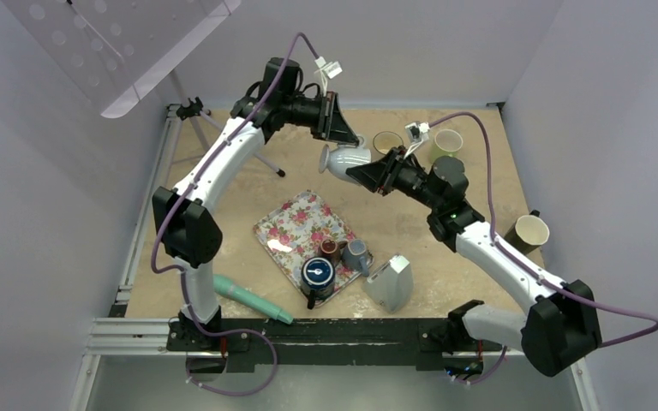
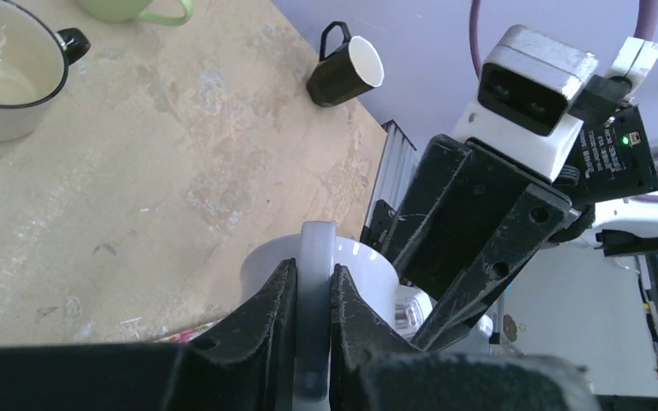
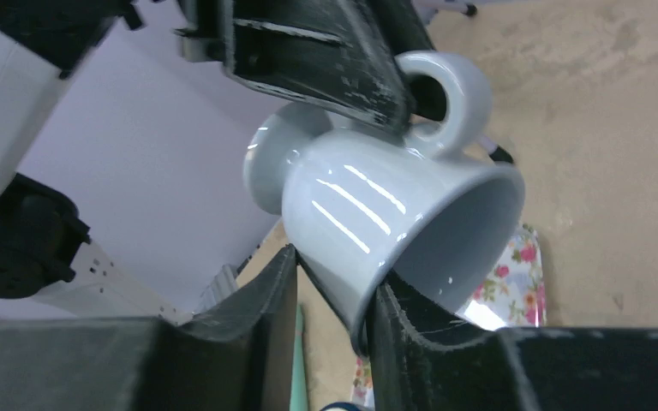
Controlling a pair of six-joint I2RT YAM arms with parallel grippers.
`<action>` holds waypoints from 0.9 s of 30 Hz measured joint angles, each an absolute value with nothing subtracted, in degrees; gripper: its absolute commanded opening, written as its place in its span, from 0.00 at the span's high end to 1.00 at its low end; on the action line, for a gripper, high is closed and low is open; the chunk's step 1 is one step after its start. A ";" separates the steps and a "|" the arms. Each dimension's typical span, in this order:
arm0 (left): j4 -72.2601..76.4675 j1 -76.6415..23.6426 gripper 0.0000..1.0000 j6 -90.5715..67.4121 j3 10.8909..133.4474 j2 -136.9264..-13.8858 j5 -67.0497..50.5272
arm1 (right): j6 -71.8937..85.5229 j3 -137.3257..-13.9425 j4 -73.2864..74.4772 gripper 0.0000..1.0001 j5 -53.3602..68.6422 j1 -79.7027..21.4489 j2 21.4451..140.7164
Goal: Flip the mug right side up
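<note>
A white footed mug (image 1: 343,160) hangs in the air on its side above the table's back middle, its mouth facing to the right. My left gripper (image 1: 349,139) is shut on the mug's handle (image 2: 315,248), with the mug's body (image 2: 368,270) just beyond my left gripper (image 2: 313,270). My right gripper (image 1: 355,171) is closing on the mug's rim. In the right wrist view the mug (image 3: 377,197) sits with one finger of my right gripper (image 3: 332,274) outside the wall and one inside. The left fingers (image 3: 326,60) show on the handle.
A floral tray (image 1: 296,224) holds a dark blue mug (image 1: 318,274), a brown mug (image 1: 330,249) and a grey-blue mug (image 1: 357,254). A cream mug (image 1: 385,142), a green mug (image 1: 446,144) and a black mug (image 1: 527,233) stand at the right. A white box (image 1: 391,282) and a teal cylinder (image 1: 248,298) lie in front.
</note>
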State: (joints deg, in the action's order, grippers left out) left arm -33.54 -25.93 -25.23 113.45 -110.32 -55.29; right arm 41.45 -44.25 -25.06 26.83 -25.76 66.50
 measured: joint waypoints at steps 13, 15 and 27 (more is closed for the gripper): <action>-43.83 -25.12 0.18 -14.55 120.27 -109.69 -49.95 | 12.29 -59.68 4.99 1.00 9.98 -32.05 67.92; -46.61 -24.67 0.18 -12.88 123.15 -109.71 -48.25 | 4.10 -62.85 11.05 1.00 3.81 -36.32 69.84; -63.48 -27.94 0.23 8.05 131.39 -109.21 -33.71 | -29.39 -78.11 32.60 1.00 -20.51 -60.95 89.10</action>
